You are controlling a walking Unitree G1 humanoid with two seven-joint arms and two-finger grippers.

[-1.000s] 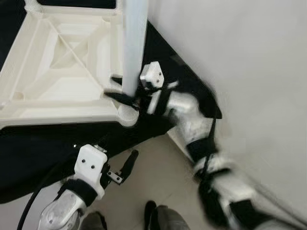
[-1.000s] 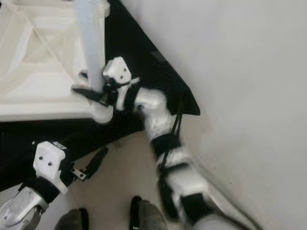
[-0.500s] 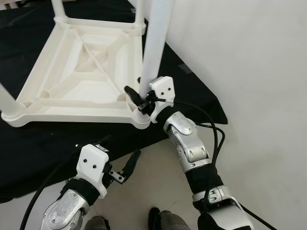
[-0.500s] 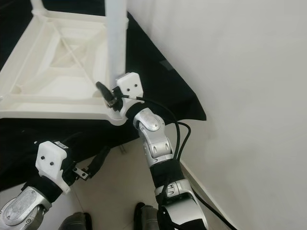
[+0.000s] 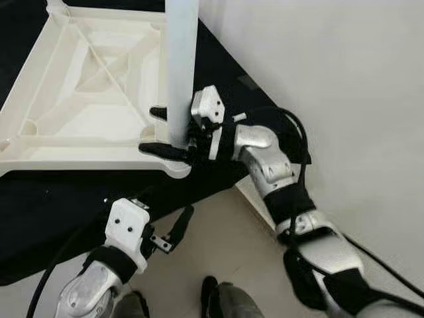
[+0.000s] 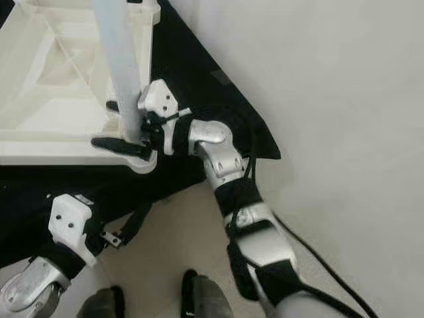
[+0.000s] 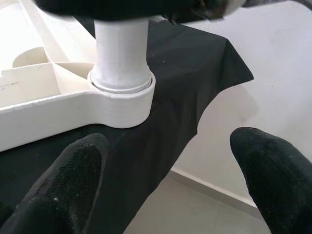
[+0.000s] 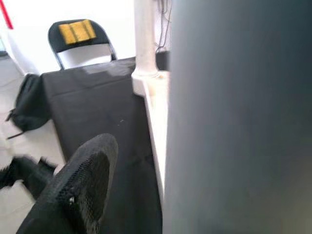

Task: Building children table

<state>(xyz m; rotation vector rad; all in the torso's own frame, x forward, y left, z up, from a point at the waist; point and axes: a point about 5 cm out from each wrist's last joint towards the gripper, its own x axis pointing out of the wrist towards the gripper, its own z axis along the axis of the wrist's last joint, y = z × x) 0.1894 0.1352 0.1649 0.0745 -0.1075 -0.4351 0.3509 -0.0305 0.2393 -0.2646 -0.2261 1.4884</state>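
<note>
The white moulded-plastic children's table top (image 5: 79,99) lies upside down on the black cloth (image 5: 40,199) that covers the work table beside the white wall (image 5: 344,79). Its ribbed underside faces up. A white cylindrical plastic leg (image 5: 180,66) stands upright in the round corner socket (image 7: 122,97) nearest the robot.

Change over the last half second: the right claw (image 5: 162,131) sat just beside the socket, low against the leg base, with its fingers close together. It now brackets the leg a little above the socket, one black finger on each side of the tube. The fingers are spread; whether the pads actually press on the plastic cannot be told from these views. The right wrist view looks along one finger (image 8: 83,180) with the leg surface immediately alongside. The head camera has also shifted, but the table itself has moved a little on the cloth too.

The left claw (image 5: 171,233) remains low in front of the robot, over the cloth edge and pale floor, released, fingers (image 7: 63,195) wide apart and holding nothing.

Assessment: the leg appears seated in the socket, with its base ring flush at the collar. The right claw's repositioning suggests a seating or twist-tightening step on this corner. If contact is loose, the claw may slip on the smooth tube.
</note>
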